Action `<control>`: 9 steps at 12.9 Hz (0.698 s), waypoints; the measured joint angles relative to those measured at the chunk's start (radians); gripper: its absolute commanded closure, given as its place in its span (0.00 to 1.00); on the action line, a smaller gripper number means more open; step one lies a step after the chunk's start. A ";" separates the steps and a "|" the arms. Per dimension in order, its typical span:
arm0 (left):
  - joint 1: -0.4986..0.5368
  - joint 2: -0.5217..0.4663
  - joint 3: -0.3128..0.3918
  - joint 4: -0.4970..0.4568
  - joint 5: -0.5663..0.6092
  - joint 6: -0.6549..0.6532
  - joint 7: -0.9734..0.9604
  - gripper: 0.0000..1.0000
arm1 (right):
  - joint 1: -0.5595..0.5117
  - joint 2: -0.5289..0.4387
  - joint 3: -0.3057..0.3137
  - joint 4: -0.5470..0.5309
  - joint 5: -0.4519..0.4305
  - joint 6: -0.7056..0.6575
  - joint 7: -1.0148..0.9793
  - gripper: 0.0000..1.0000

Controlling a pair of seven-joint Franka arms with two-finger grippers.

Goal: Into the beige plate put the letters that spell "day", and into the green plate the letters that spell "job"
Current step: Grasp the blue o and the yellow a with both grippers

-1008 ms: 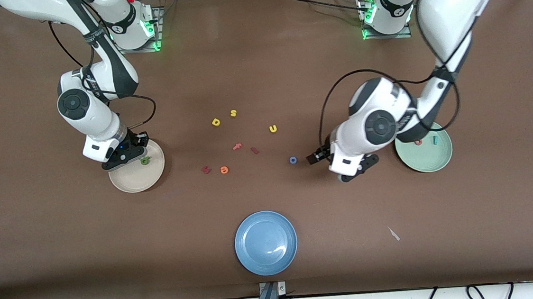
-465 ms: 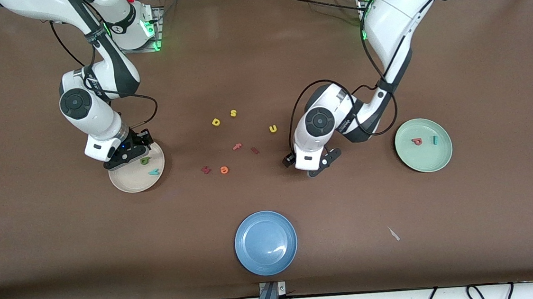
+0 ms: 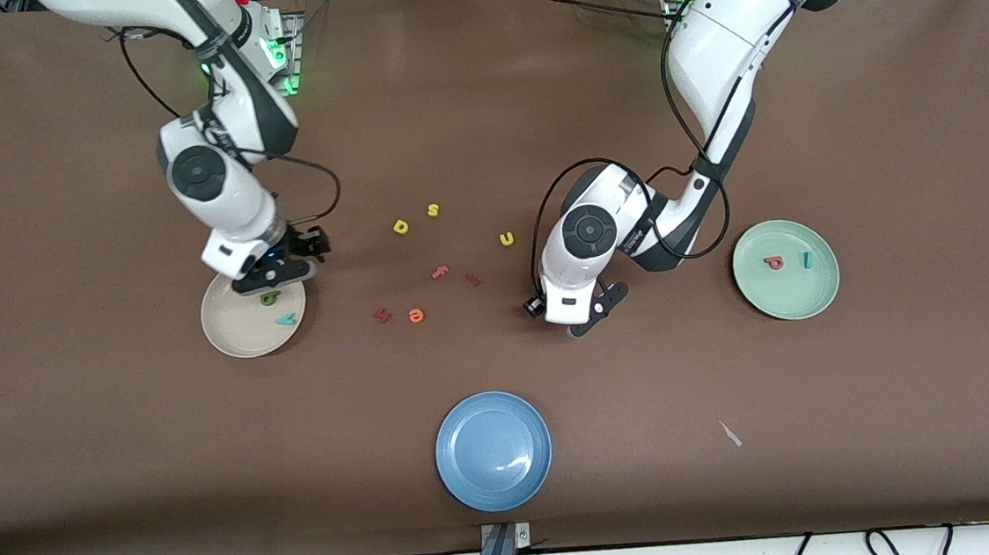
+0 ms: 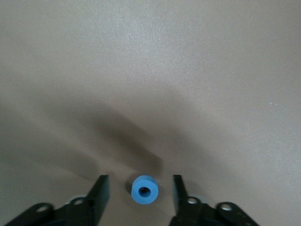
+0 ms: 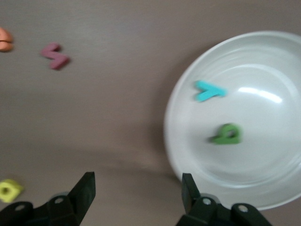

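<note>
Blue ring between my left fingers, not yet pinched.
My left gripper is low on the table, jaws apart around the blue ring; my right gripper hangs open by the beige plate, which holds the green letter and teal letter.

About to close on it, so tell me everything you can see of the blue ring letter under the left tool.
The blue ring o is a small, thick, round foam-like ring, matte bright blue, with a small round hole through its middle. It lies flat on the bare brown table, hole facing up, between the two dark fingers of the left tool. A gap shows on each side, so neither finger touches it. In the front view the arm hides it.
</note>
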 measured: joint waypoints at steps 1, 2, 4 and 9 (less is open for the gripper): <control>-0.002 0.004 0.000 0.002 0.000 0.000 0.000 0.47 | 0.043 0.001 0.004 -0.001 0.000 0.000 0.092 0.17; -0.005 0.008 0.000 0.002 0.000 0.000 0.000 0.47 | 0.082 0.004 0.009 -0.002 0.000 0.001 0.185 0.17; -0.008 0.012 0.000 0.002 0.000 0.000 0.000 0.63 | 0.144 0.011 0.020 -0.004 0.001 0.006 0.366 0.17; -0.011 0.019 0.000 0.008 0.000 -0.002 0.000 1.00 | 0.252 0.085 0.024 -0.037 0.001 0.132 0.713 0.17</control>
